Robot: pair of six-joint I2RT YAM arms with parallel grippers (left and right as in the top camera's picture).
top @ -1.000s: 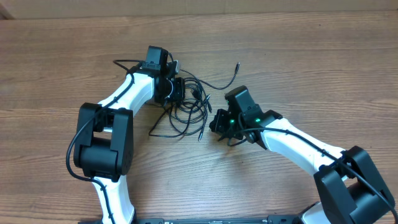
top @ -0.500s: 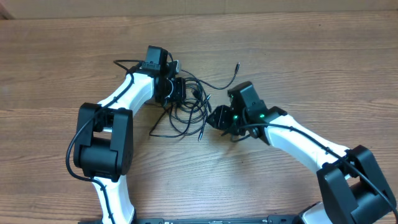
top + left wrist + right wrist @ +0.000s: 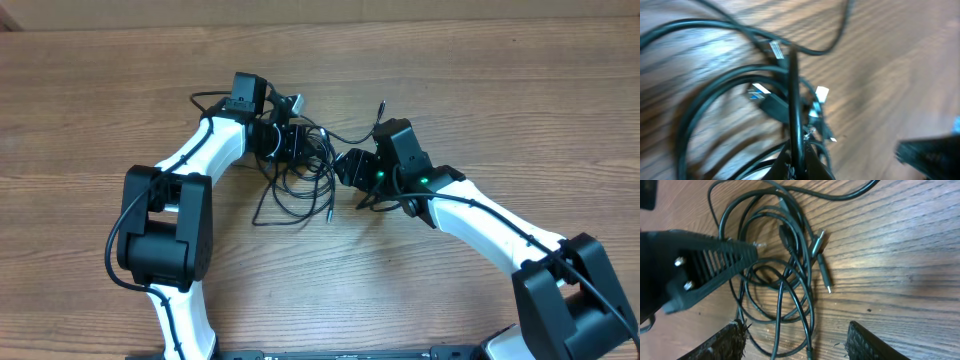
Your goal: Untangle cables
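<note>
look: I see thin black cables [image 3: 300, 185], tangled in loose overlapping loops
place: middle of the bench [image 3: 100, 110], plug ends free

My left pincer [image 3: 292, 140] sits closed in the upper part of the black cables [image 3: 297, 192], whose loops spread out below it and toward me on the wooden table [image 3: 480, 80]. My right pincer [image 3: 347, 168] lies just beside the tangle's right edge, its tips pointing at the loops. One loose strand runs above that pincer, and its plug end [image 3: 383, 104] lies just beyond it.
</note>
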